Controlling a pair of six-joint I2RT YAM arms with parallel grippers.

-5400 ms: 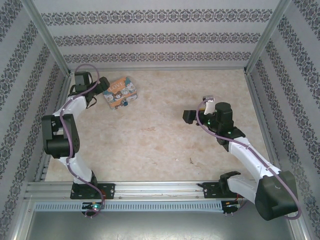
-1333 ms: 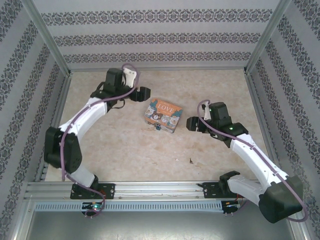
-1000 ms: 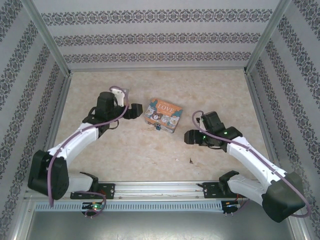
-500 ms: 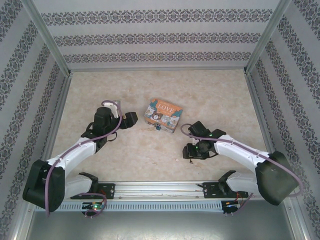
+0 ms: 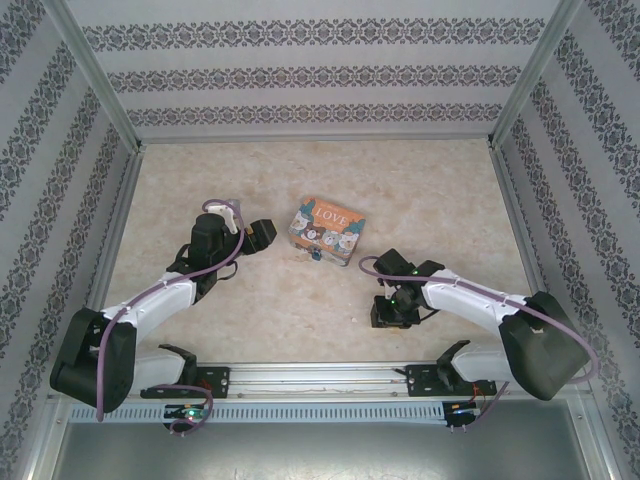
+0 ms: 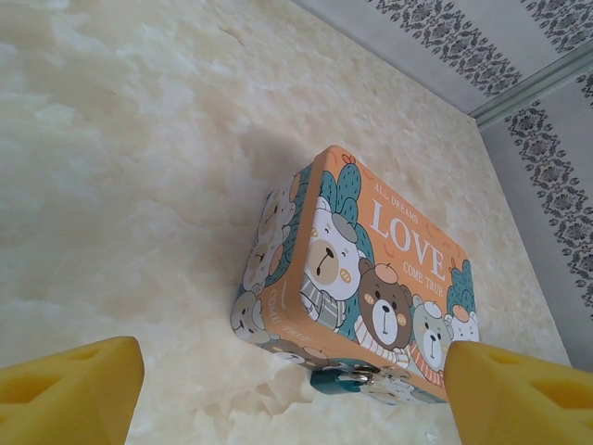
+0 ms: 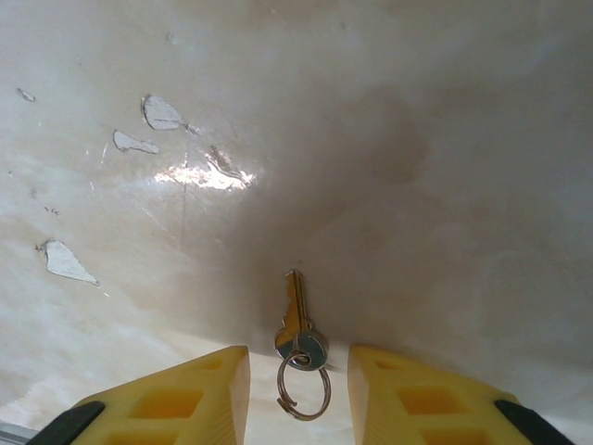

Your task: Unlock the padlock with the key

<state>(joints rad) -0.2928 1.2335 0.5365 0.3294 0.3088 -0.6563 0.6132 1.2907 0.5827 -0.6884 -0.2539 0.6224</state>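
Pulling the right gripper (image 7: 298, 375) nearer the table's (image 5: 300, 170) front edge than a moment ago, straddling the key (image 7: 295, 320) lying flat, with jaws narrowing yet not pinching. Keeping the left gripper (image 6: 295, 394) spread wide, facing the tin (image 6: 371, 269). Counting two grippers, one key, one padlock (image 6: 341, 377) on the tin's front, one tin.

**Bear tin on a marbled tabletop**

A rectangular orange tin (image 5: 327, 230), printed with cartoon bears and the word LOVE, is lying flat and slightly askew near the middle of the pale marbled table (image 5: 300, 170). Grey walls (image 5: 320, 75) with dark floral bands are enclosing the table on three sides. Pale chipped flecks (image 7: 162, 113) are showing on the surface, and a patch of glare (image 7: 199, 174) is shining just beside them.
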